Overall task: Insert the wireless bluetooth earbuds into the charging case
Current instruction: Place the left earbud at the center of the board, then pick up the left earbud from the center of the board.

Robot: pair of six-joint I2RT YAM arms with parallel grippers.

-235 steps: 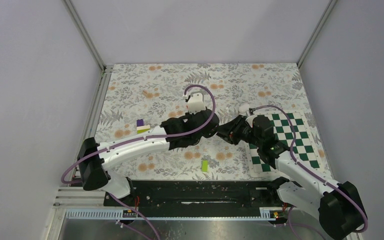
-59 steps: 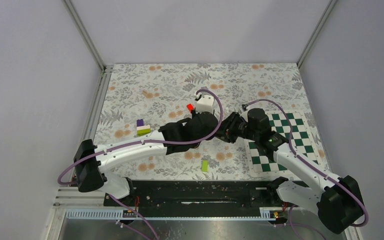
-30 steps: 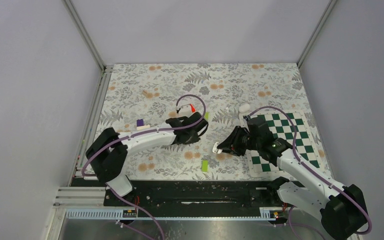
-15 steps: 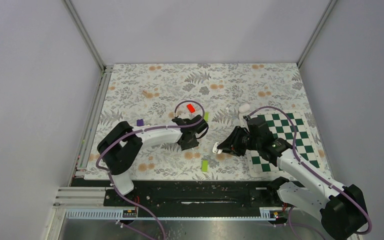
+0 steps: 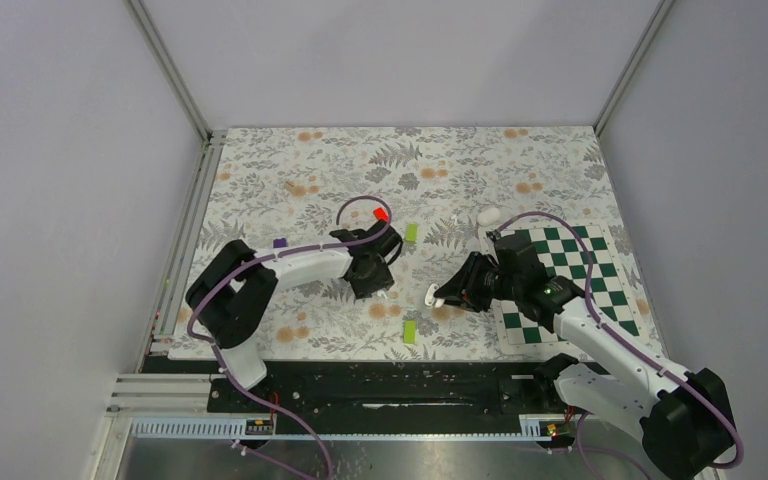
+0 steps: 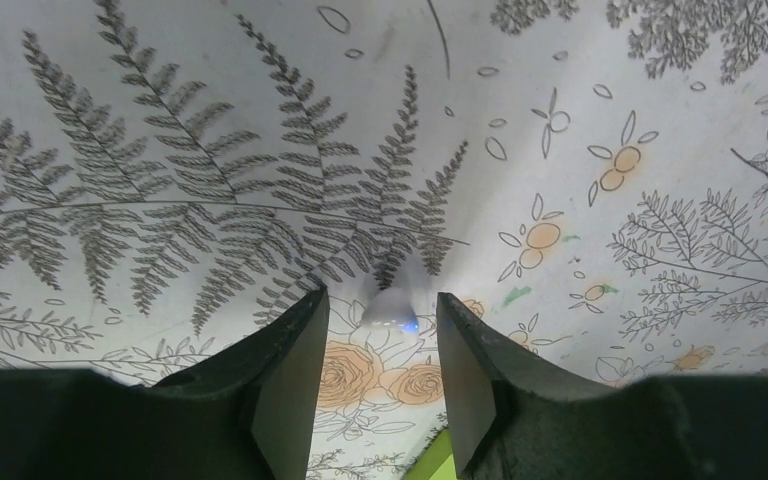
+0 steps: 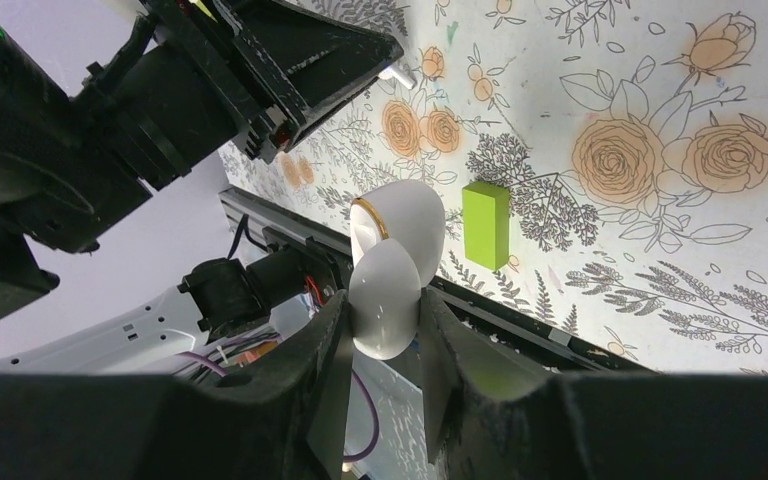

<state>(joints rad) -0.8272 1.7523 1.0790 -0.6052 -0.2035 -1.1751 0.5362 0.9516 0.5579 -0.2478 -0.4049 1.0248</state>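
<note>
My right gripper is shut on the charging case and holds it above the mat. In the right wrist view the white case stands with its lid open and a gold ring showing. My left gripper is low over the mat and open. In the left wrist view one white earbud with a blue light lies on the mat between the fingertips, untouched. That earbud also shows in the right wrist view beside the left gripper's fingers. Another tiny white piece lies farther back.
Two lime-green blocks, a red block and a purple block lie on the floral mat. A green chessboard is at the right, a white rounded object behind it.
My left arm has drawn back toward the near left and lowered, so its open jaws now straddle the earbud. My right arm keeps still with the case.
</note>
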